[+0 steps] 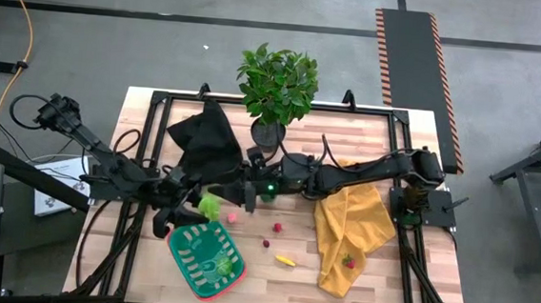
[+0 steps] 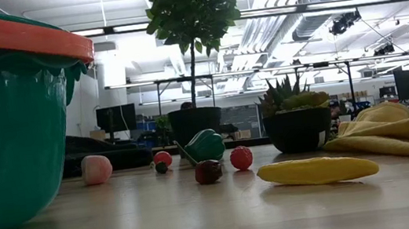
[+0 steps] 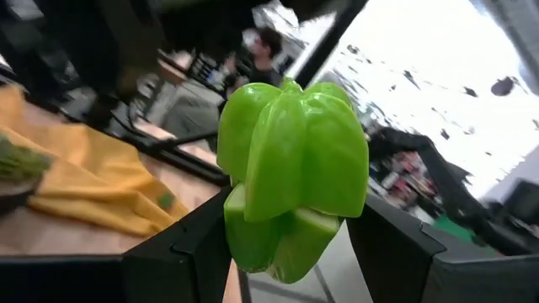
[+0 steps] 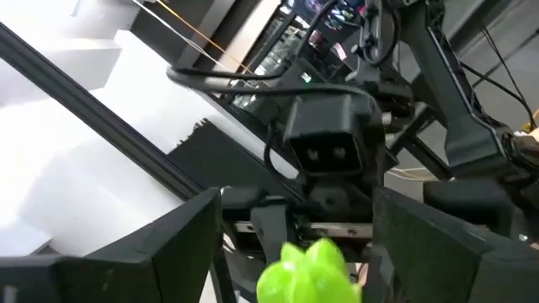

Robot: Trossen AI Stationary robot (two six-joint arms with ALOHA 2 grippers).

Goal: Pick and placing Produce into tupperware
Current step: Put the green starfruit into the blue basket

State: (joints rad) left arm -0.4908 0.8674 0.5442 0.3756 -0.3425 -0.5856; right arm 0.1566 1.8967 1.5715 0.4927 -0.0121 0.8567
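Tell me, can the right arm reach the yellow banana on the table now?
Probably yes. The banana lies alone on bare wood, and the right tool is open and empty above the table, nothing between them.

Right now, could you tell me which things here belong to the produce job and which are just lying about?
Job: green pepper in left gripper, green container, yellow banana, red pieces.
Lying about: yellow cloth, black cloth, leafy plant, spiky plant.

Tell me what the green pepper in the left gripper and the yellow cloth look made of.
Green pepper: likely moulded plastic, smooth and glossy, with soft highlights along its ribs; the left gripper is closed on it. Yellow cloth: woven fabric by the look, matte, lying in soft folds and creases.
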